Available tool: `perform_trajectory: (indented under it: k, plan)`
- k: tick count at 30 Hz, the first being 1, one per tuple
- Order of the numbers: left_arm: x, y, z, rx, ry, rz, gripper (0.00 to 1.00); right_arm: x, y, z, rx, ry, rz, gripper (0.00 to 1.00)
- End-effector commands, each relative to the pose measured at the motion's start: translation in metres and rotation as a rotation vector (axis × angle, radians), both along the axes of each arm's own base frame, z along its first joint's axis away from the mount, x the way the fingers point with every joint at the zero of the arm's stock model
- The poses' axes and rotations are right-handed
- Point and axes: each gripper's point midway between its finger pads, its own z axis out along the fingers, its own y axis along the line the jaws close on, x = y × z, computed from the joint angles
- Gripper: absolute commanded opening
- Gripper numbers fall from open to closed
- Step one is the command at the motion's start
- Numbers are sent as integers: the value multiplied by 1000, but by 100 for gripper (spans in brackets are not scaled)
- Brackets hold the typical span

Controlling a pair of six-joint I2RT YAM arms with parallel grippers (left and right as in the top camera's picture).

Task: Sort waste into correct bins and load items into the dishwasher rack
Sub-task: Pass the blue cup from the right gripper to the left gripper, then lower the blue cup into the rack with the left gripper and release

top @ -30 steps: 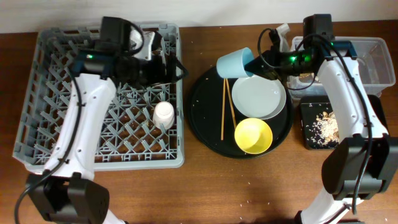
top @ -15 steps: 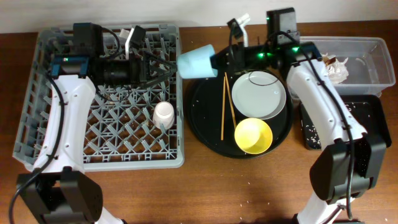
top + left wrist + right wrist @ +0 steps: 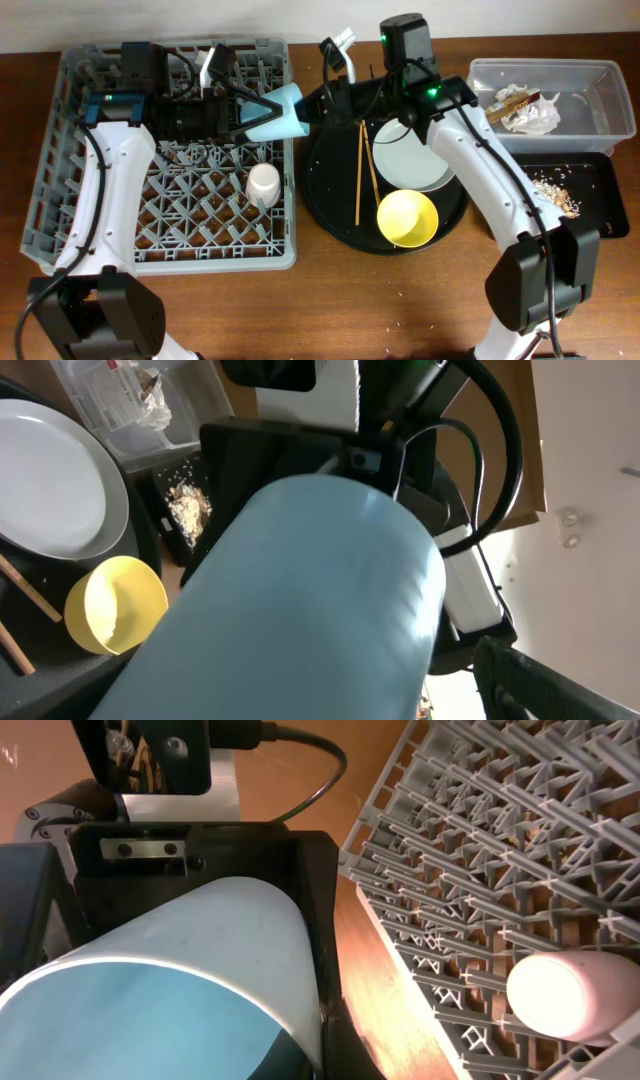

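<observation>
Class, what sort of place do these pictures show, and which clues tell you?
Likely a robotics lab bench staged as a dish-clearing station: a wooden table holds a grey dishwasher rack, a round black tray with a white plate, and a clear waste tub.

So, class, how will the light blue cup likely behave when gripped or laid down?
The light blue cup looks like smooth plastic, so it is probably light and somewhat slippery in the right gripper. Its round, tapered wall suggests it would roll in a curve if laid sideways. It shows no denting where held, so it seems fairly stiff.
</observation>
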Motion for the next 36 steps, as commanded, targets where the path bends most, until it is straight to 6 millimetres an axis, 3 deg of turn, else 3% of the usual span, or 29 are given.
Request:
perform_trajectory:
  k: [1,12,14,16,18,20,22,26,29,32,34,36]
  plan:
    - [-3,0,5,-44,-12,-21,91,1,4,3,-9,-24,-10,4]
    - [-5,0,4,-44,5,-20,56,6,3,0,-29,-9,-43,5]
    - [-5,0,4,-44,5,-20,50,6,3,-1,-29,-9,-43,19]
    - [-5,0,4,-44,5,-20,46,6,3,-1,-30,-8,-44,55]
    - [-6,0,6,-44,-1,-20,46,8,-2,-4,-43,13,-60,68]
    - [-7,0,9,-42,-15,-20,45,14,-12,-14,-86,31,-105,72]
    - [-9,0,11,-12,-38,-7,43,22,-28,-34,-176,55,-175,75]
    - [-10,11,3,253,-140,126,42,25,-92,-82,-490,101,-336,76]
    - [-4,37,-3,502,-186,301,42,17,-135,-92,-697,107,-454,76]
    - [-1,73,-2,730,-253,477,42,2,-171,-85,-869,90,-550,77]
    - [3,94,-6,855,-261,563,42,-12,-184,-81,-935,100,-570,78]
    - [7,103,-14,939,-257,596,42,-26,-194,-81,-988,129,-568,78]
